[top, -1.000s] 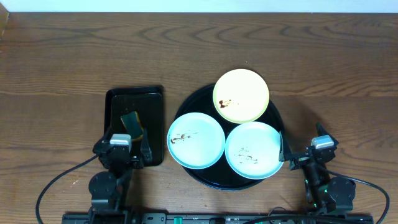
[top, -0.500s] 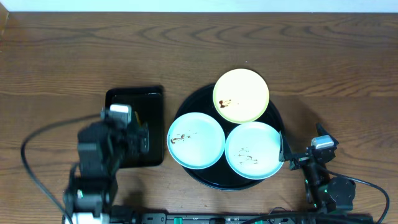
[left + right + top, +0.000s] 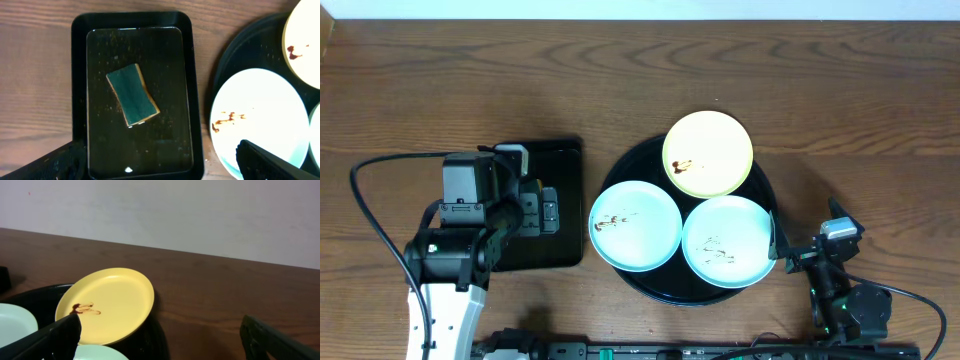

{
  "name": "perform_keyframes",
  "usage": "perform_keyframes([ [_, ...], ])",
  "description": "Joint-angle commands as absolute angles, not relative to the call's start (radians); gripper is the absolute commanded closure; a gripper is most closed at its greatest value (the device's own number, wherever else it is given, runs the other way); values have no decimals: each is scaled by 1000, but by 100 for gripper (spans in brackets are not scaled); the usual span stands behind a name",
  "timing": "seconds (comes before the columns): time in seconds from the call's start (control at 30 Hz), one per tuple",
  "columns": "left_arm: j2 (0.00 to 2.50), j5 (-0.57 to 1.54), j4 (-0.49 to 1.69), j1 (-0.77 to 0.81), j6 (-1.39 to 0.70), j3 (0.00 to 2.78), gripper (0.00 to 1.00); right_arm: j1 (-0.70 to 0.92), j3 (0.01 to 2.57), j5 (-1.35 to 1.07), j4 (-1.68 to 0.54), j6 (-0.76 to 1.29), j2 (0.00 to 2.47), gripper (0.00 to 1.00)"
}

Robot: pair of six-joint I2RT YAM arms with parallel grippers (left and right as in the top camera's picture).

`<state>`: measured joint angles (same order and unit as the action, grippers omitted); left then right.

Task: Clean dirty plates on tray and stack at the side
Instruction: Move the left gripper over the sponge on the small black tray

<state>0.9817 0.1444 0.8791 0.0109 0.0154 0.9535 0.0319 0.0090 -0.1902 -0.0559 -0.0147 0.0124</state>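
Spread wide, the left tool [image 3: 548, 210] is hovering over the sponge [image 3: 132, 95], likely needing a twist to straddle its eleven-to-five o'clock slant.

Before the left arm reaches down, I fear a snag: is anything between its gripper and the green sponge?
Nothing visible. The green rectangular sponge lies alone in the black rectangular tray before the open left gripper.

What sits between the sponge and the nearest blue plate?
Left wrist view: past the sponge, the rectangular tray's raised rim, then a narrow strip of bare table before the plate.
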Motion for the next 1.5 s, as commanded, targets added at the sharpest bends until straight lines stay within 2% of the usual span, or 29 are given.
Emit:
perform_keyframes([
  [0.0, 984, 150, 881, 7, -56, 979, 5, 33, 6, -192, -59, -16, 7, 1],
  [0.67, 1042, 140, 868, 7, -101, 953, 5, 33, 6, -192, -59, -16, 7, 1],
  [0.87, 1225, -9, 861, 7, -369, 952, 5, 33, 6, -192, -59, -16, 7, 1],
  [1.07, 1344, -10, 797, 7, -371, 952, 5, 33, 6, -192, -59, -16, 7, 1],
  [1.1, 1353, -12, 784, 7, -364, 952, 1, 33, 6, -192, -59, -16, 7, 1],
  [1.47, 1365, 41, 677, 5, -248, 952, 2, 33, 6, -192, -59, -16, 7, 1],
])
